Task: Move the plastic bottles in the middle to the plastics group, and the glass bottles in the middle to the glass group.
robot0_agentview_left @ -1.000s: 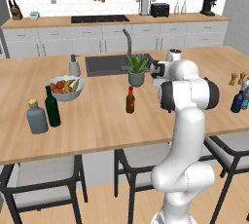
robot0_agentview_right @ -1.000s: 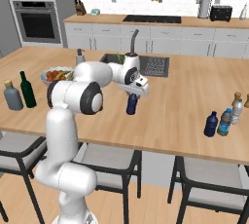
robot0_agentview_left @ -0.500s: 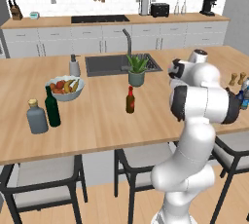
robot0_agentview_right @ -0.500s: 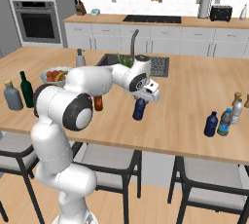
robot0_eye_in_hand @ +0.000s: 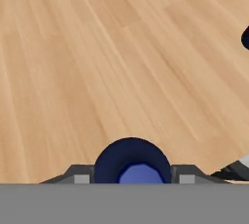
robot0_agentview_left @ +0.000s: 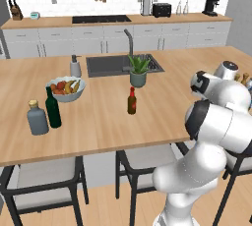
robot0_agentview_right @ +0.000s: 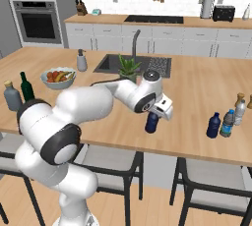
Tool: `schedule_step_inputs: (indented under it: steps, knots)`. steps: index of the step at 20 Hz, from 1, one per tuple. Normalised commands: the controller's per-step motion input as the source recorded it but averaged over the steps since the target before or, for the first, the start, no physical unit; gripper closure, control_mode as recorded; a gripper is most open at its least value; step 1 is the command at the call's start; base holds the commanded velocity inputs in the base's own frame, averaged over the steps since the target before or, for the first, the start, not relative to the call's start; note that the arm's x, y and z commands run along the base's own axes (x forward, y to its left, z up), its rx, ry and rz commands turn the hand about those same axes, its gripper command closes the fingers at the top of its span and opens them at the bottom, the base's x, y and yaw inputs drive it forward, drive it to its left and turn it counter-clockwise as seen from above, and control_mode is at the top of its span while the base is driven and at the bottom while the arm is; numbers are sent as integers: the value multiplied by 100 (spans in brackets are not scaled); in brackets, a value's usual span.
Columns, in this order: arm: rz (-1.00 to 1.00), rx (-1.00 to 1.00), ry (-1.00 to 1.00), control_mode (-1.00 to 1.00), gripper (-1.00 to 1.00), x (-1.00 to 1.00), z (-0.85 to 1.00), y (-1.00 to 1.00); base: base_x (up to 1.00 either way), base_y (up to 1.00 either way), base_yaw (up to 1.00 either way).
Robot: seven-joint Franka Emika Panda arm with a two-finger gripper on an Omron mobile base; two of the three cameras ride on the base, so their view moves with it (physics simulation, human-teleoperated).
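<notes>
I've got the two-finger gripper (robot0_agentview_right: 156, 113) clamped on a small dark blue plastic bottle with a blue cap (robot0_agentview_right: 151, 122), fingers on either side of its neck. In the hand view I'm looking straight down on that bottle (robot0_eye_in_hand: 132, 162) between the finger tips, with the wooden island counter (robot0_eye_in_hand: 97, 62) below. The bottle hangs upright over the front part of the counter (robot0_agentview_right: 197, 87) — I can't tell if its base touches the wood. Off to the right stands the second dark blue bottle (robot0_agentview_right: 213, 125), just beside the pale bluish bottle with a teal lower part (robot0_agentview_right: 226, 123). The slim brown bottle with a red cap (robot0_agentview_left: 132, 101) stands mid-counter, in front of the potted plant (robot0_agentview_left: 138, 69). Far left — the tall dark green bottle (robot0_agentview_left: 52, 107) next to the squat grey bottle with a tan stopper (robot0_agentview_left: 37, 117).
</notes>
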Motion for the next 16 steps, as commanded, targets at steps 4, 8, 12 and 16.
schedule_step_inputs:
  steps: [4, 8, 12, 16]
  knots:
    - [-27, -4, 0, -100, 100, -15, 22, -70, 0, 0, 0]
    - [-29, -5, 0, -100, 100, 0, 27, -62, 0, 0, 0]
    - [-22, -8, 0, -100, 100, 0, 4, -58, 0, 0, 0]
    - [-17, -3, 0, -100, 100, 3, 0, -63, 0, 0, 0]
